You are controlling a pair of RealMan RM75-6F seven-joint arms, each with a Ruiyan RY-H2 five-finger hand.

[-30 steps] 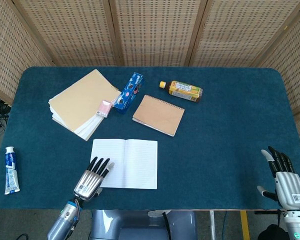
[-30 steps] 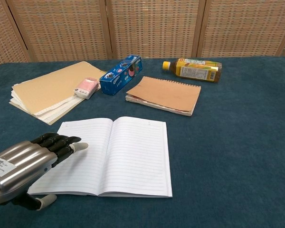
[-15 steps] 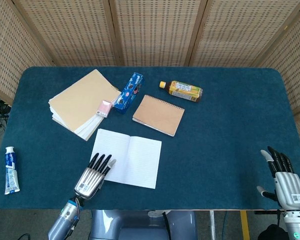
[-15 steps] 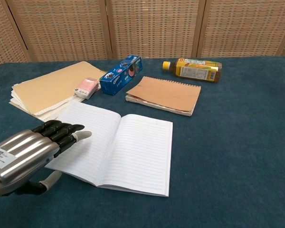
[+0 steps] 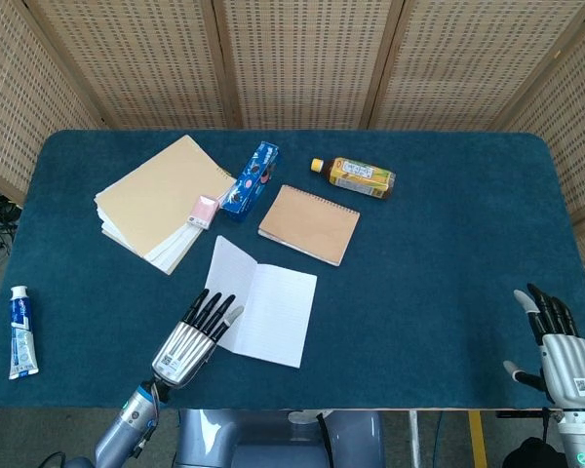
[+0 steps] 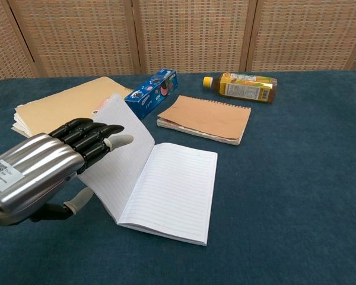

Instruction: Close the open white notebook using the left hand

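Observation:
The white lined notebook (image 5: 273,312) (image 6: 172,190) lies near the table's front edge, left of centre. Its right half is flat on the blue cloth, while the left half stands tilted up from the spine. My left hand (image 5: 190,341) (image 6: 41,172) is at that raised half's outer side, fingers stretched out and touching it near its edge, with the thumb low beneath the hand. It holds that half between fingers and thumb. At the front right corner, seen only in the head view, my right hand (image 5: 561,351) hangs with fingers spread and empty.
A tan spiral notebook (image 5: 309,223) (image 6: 204,117) lies just behind the white one. Further back are a drink bottle (image 5: 356,176) (image 6: 243,86), a blue snack box (image 5: 252,179) (image 6: 151,93), a pink eraser (image 5: 205,211) and a paper stack (image 5: 161,200) (image 6: 53,110). A toothpaste tube (image 5: 19,331) lies far left.
The notebook has slid and turned a little to the right, and its left half has risen from flat to steeply tilted. My left hand has moved up and right with it. The right hand stayed put.

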